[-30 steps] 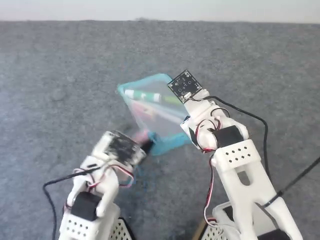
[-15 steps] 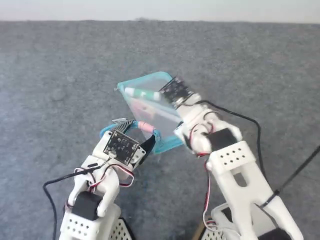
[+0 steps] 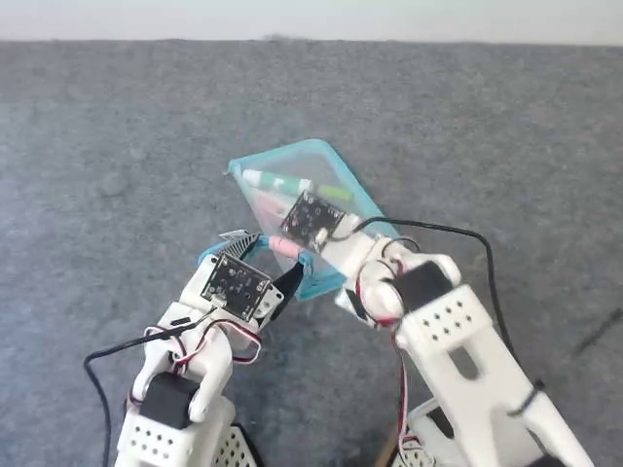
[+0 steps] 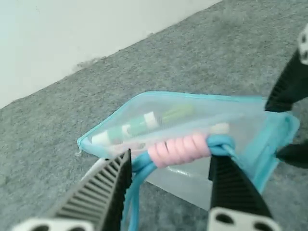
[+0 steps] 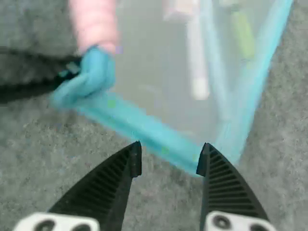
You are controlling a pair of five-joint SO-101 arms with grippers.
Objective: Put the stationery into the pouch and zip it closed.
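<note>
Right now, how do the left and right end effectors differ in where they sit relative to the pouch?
The left end effector straddles the pink beaded strap; the right end effector sits at the pouch along its blue edge. From above, the left is beside the pouch, while the right leans over it. Both are open.

Pouch (image 3: 331,170): translucent clear panels, turquoise edging. Wrist strap (image 4: 179,149): pink ribbed coil on a blue cord. Marker (image 4: 130,129): white with green bands. Pen (image 4: 178,113): lime green. Bench (image 3: 117,146): mottled grey fabric. Left arm (image 3: 185,360) and right arm (image 3: 458,321): white shells, black ribbed jaws.
</note>
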